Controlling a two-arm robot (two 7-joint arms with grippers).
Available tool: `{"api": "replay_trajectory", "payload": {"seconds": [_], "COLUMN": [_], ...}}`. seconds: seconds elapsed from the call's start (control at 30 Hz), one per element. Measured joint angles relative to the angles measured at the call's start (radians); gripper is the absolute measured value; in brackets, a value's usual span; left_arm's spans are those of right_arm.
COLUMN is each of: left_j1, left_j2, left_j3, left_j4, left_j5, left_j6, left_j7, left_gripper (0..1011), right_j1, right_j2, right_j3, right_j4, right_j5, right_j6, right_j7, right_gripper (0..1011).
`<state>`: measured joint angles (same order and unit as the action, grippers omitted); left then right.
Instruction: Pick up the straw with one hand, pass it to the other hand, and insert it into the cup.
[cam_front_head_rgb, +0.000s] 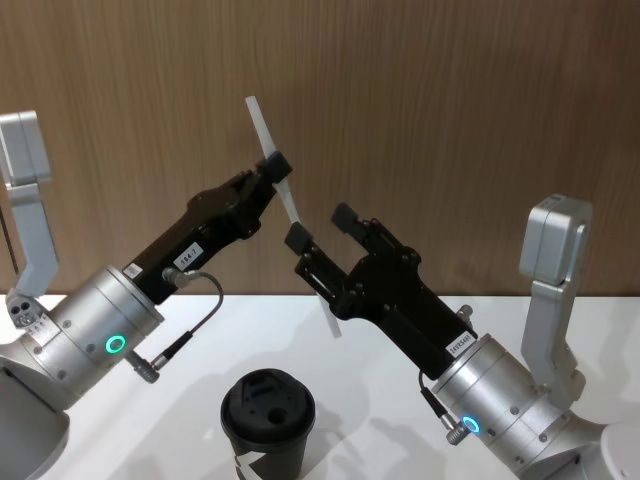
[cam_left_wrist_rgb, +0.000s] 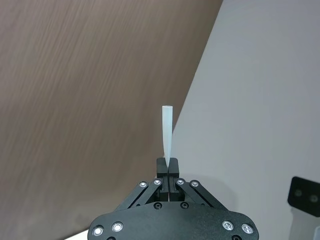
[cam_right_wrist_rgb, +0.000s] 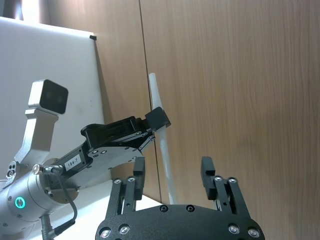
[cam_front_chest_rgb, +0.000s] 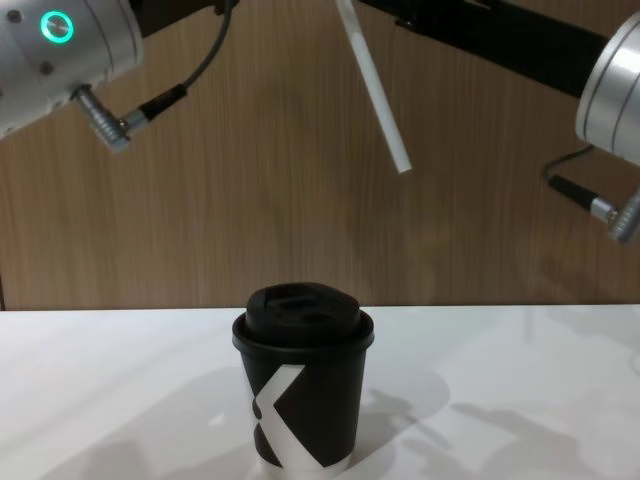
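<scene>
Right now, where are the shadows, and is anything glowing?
Chest view: soft grey shadows spread on the table on both sides of the cup. Head view: a lit ring glows on each wrist, behind the left gripper holding the straw and the open right gripper.

The head camera looks forward and down over the left gripper and right gripper to the cup at its lower edge. The chest camera sits low, facing the wood wall, with the cup close and side-on. The 2 wrist cameras look along their own grippers, close in; all 4 views share the straw.
</scene>
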<state>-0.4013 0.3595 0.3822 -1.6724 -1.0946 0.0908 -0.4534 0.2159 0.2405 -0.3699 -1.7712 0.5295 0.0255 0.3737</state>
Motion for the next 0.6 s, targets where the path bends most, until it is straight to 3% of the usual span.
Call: {"api": "replay_trajectory", "payload": {"seconds": [0.13, 0.2, 0.33, 0.6], "left_j1": [0.008, 0.011, 0.025, 0.052], "left_j2": [0.025, 0.034, 0.061, 0.1], "left_j3": [0.003, 0.003, 0.003, -0.003], "left_j4": [-0.022, -0.03, -0.055, -0.098], "left_j5": [0.035, 0.047, 0.077, 0.117], "left_j6": [-0.018, -0.024, -0.038, -0.054], "left_j7": [0.016, 0.023, 0.038, 0.059], "left_gripper": [8, 8, 8, 8], "right_j1": [0.0, -0.002, -0.008, -0.031], "right_j2": [0.002, 0.005, 0.015, 0.046], "right_j3": [0.0, -0.001, 0.0, 0.01], "right_j4": [-0.001, -0.003, -0.011, -0.035], "right_j5": [0.0, 0.001, 0.003, 0.006], "right_j6": [0.0, 0.0, 0.001, 0.007], "right_j7": [0.0, 0.0, 0.0, -0.001], "right_gripper": [807, 819, 955, 1001]}}
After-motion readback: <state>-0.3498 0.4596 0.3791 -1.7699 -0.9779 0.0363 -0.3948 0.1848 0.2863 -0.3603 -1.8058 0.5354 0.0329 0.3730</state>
